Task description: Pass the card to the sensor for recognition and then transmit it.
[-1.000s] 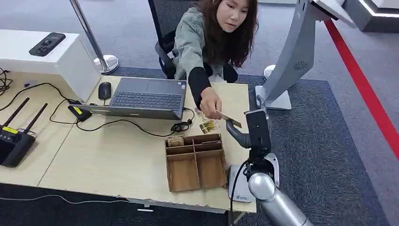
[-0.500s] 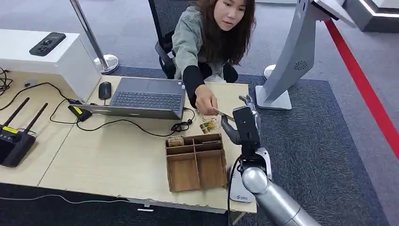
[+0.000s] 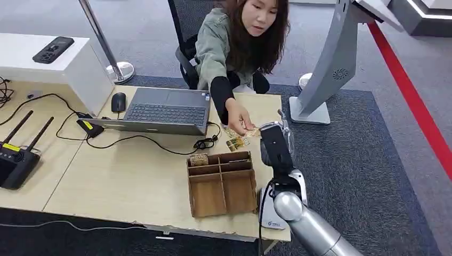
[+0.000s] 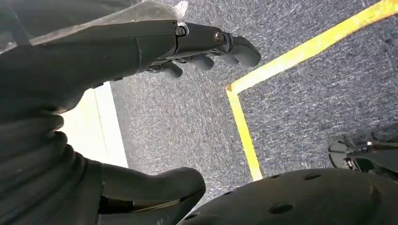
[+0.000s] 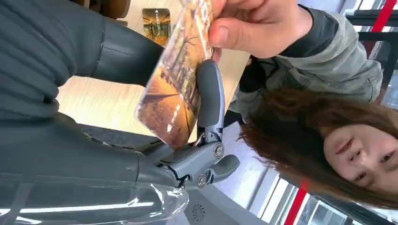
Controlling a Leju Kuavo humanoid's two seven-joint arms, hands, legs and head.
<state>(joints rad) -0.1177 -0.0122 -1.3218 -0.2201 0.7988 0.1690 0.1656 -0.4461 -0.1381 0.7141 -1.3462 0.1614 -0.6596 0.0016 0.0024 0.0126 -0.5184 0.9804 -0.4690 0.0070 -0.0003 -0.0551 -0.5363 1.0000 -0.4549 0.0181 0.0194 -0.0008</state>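
A card (image 5: 176, 84) with an orange-brown picture stands between the thumb (image 5: 126, 54) and a finger (image 5: 210, 93) of my right hand (image 5: 94, 154). A person's hand (image 5: 253, 23) pinches its far end. From the head view, my right hand (image 3: 274, 141) is raised over the table's right edge, meeting the person's hand (image 3: 240, 118) at the card (image 3: 255, 130). The white sensor (image 3: 271, 216) lies on the table under my right forearm. My left hand (image 4: 197, 44) hangs over the carpet, fingers loosely apart, holding nothing.
A wooden divided tray (image 3: 221, 184) sits just left of my right arm, with loose cards (image 3: 237, 142) beyond it. A laptop (image 3: 165, 111), mouse and cables take the table's far middle; a router (image 3: 16, 160) is at the left. A grey kiosk stand (image 3: 328, 64) rises at the right.
My right hand has moved left and slightly away from me over the table edge. The person's hand has come lower with the card, which now sits between my thumb and finger.
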